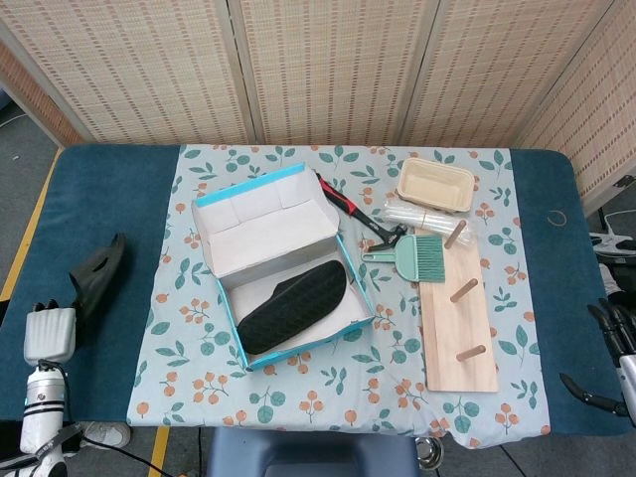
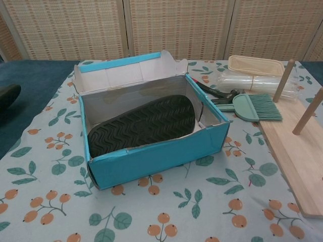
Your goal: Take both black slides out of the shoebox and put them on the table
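A teal shoebox [image 1: 350, 268] [image 2: 156, 159] stands open on the floral cloth. One black slide [image 1: 293, 301] [image 2: 144, 123] lies in it, sole up. The other black slide [image 1: 97, 275] is out over the blue tabletop at the far left, tilted on edge, and my left hand [image 1: 50, 333] holds its near end. Only its tip [image 2: 7, 94] shows at the left edge of the chest view. My right hand [image 1: 608, 356] hangs at the table's right edge with its fingers apart and nothing in them.
Right of the box lie a red-and-black handled tool [image 1: 350, 209], a teal hand brush [image 1: 417, 254] [image 2: 255, 107], a clear plastic bundle [image 1: 417, 214] and a beige tray [image 1: 435, 186]. A wooden peg board [image 1: 457, 328] [image 2: 298, 146] runs along the right side. Blue tabletop [image 1: 109, 199] flanks the cloth.
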Controlling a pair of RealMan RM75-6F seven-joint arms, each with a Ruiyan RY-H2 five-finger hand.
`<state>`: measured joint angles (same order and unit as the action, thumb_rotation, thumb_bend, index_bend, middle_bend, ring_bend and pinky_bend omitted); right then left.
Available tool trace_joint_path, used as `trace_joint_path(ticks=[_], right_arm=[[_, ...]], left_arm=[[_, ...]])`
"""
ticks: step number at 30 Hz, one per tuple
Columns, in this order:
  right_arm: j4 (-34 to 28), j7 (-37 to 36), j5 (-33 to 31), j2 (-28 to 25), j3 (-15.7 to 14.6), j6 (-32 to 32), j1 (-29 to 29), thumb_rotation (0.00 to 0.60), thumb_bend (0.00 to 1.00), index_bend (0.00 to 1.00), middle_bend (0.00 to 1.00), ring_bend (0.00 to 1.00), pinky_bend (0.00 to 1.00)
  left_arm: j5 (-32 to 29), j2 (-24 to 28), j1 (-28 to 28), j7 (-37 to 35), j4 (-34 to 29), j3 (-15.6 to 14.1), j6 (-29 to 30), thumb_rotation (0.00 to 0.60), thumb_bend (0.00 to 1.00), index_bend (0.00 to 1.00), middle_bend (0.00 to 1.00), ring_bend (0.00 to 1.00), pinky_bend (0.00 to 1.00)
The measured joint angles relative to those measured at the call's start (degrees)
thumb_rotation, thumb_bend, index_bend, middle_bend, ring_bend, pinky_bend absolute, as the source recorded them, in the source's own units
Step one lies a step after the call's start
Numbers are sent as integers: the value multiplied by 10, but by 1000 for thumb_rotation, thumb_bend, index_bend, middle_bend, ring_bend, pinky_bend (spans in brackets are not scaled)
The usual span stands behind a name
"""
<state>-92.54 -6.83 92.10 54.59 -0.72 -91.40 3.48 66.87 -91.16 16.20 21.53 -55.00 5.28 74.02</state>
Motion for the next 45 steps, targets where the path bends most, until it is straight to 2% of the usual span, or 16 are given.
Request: trace_joint_path(ticks=[2, 6, 16, 20, 24, 29, 33, 39, 43, 45], right_arm=[[-1, 0, 0, 0, 0, 0, 1, 383, 149, 0, 0, 0, 0], [-2, 3, 1, 0, -1, 1, 0, 384, 149, 0, 0, 0, 0], [-5, 7, 3, -1, -3, 1, 1, 385, 149, 0, 0, 0, 0], [-5, 8, 3, -2, -3, 1, 1, 385, 149, 0, 0, 0, 0], [-7, 8, 4, -2, -4, 1, 1, 382, 149, 0, 0, 0, 0], [-7, 9, 0, -2, -2, 0, 3, 383, 149, 0, 0, 0, 0], [-7, 10, 0, -2, -2, 2, 2, 384, 149, 0, 0, 0, 0], [-8, 13, 3, 0, -3, 6, -1, 382, 149, 0, 0, 0, 0], [-9, 14, 7, 0, -4, 8, -3, 381, 149, 0, 0, 0, 0], [-9, 14, 6, 0, -5, 10, -3, 381, 149, 0, 0, 0, 0]], left_arm=[[-2, 7, -3, 2, -27, 3, 0, 600, 416, 0, 3, 77, 288], [-7, 28, -11, 4, -91, 7, 2, 600, 390, 0, 0, 5, 226], [-37, 131, -28, 21, -297, 8, -18, 600, 341, 0, 0, 0, 174], [-56, 153, -31, 12, -324, 8, -39, 600, 330, 0, 0, 0, 168], [-57, 152, -31, 3, -323, 10, -41, 600, 323, 0, 0, 0, 131], [-48, 140, -33, -67, -298, 20, -42, 600, 284, 0, 0, 0, 116], [-34, 150, -36, -149, -313, 26, -53, 600, 286, 0, 0, 0, 111], [18, 192, -33, -264, -425, 40, -63, 600, 314, 0, 0, 0, 130], [28, 228, -2, -328, -525, 64, -113, 600, 315, 0, 0, 0, 141], [25, 236, 23, -332, -551, 75, -140, 600, 312, 0, 0, 0, 152]])
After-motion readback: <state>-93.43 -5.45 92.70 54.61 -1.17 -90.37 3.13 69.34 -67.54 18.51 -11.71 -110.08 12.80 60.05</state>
